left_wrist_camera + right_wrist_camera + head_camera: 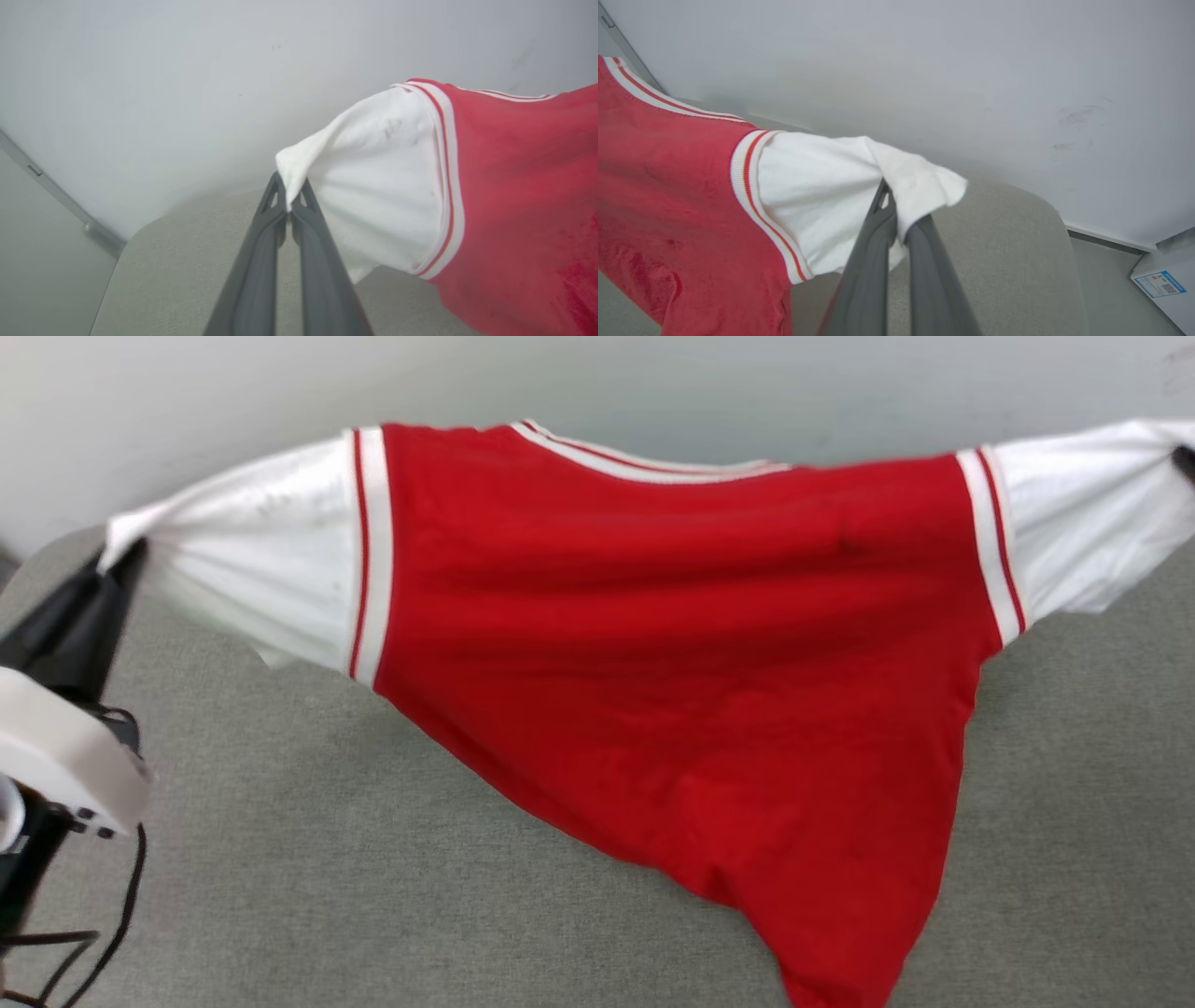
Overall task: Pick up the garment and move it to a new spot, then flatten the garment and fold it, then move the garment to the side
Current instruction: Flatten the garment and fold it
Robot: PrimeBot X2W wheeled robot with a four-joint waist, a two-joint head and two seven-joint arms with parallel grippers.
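Above the grey table, the garment hangs in the air, pulled wide between the two grippers. It is a red shirt with white sleeves and red-and-white stripes where the sleeves join the body. The plain red side faces the head camera.

On the left side, the left gripper has the tip of one white sleeve. In the left wrist view the two dark fingers are pressed close together, with a small pinch of white cloth between their tips – that is all they hold. The sleeve fans out from the pinch toward the red part.

On the right side, the right gripper has the other white sleeve, right at the edge of the head view. In the right wrist view its fingers are closed tight too, and the end of the sleeve flops over one of them.

The top edge of the shirt dips a little in the middle. The red body slopes down to a point near the bottom of the head view – I cannot tell if that point touches the table.

A pale wall stands behind the table. A white box with a blue label sits on the floor nearby.
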